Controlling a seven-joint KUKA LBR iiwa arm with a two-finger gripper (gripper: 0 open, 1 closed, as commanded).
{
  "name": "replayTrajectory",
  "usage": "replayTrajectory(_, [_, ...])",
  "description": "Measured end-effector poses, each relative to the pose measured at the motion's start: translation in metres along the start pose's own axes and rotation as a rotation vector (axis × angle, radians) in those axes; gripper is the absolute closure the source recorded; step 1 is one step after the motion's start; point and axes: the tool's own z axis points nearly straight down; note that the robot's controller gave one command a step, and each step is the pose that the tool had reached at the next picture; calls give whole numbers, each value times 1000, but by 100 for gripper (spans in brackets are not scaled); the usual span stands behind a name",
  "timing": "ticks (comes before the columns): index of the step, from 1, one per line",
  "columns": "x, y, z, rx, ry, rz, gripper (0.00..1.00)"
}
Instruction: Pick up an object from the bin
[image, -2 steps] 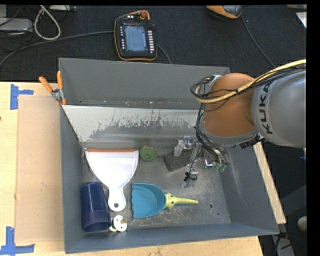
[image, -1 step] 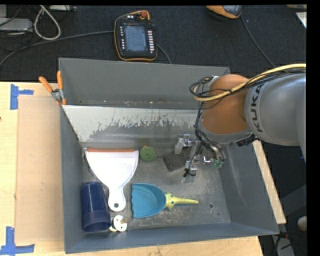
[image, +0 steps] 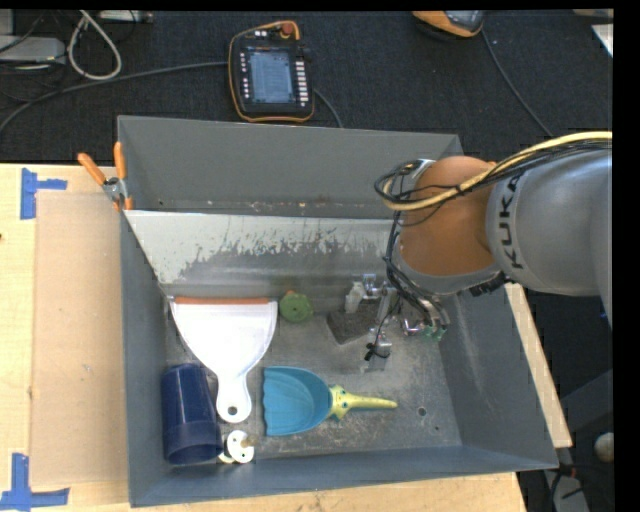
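The gripper (image: 378, 348) hangs low over bare, scuffed floor at the bin's (image: 250, 160) middle right, muddled with wrist cables and shadow; whether it is clenched or released I can't make out. Nearest is a blue scoop (image: 292, 400), its yellow handle just in front; a green ball (image: 294, 307) lies left, then a white dustpan (image: 228, 335) and navy cup (image: 190, 412). Behind the bin a pendant (image: 270, 75) rests on dark floor.

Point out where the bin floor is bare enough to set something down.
Bare floor: the front right corner, between the blue scoop and the bin's right wall; also the middle, between the green ball and the scoop. Crowded: front left, with white dustpan and blue cup.
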Motion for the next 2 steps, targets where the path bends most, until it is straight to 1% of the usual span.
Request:
replayTrajectory(1, [1,-13,7,-2,1,1,0])
replayTrajectory(2, [13,-20,37,-1,-7,-336,0])
